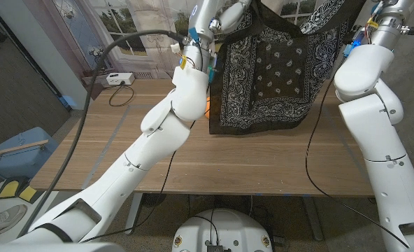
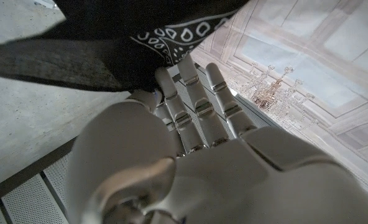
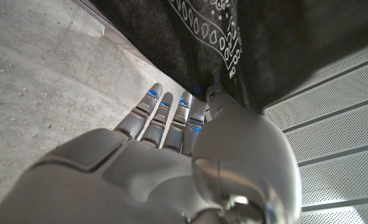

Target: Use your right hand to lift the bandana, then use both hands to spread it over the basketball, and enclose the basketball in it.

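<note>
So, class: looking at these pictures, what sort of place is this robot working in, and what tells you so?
Probably an indoor lab or demo room: a plain wooden table, loose cables trailing over it, and a printed window backdrop behind, not a real window.

Wooden table, white power strip at far-left edge

The raised black bandana hangs like a curtain across the upper middle of the head view, blocking the table's far centre. Both arms flank it closely. Bare tabletop lies open along the lower middle. A white power strip and cables occupy the upper left.
</note>
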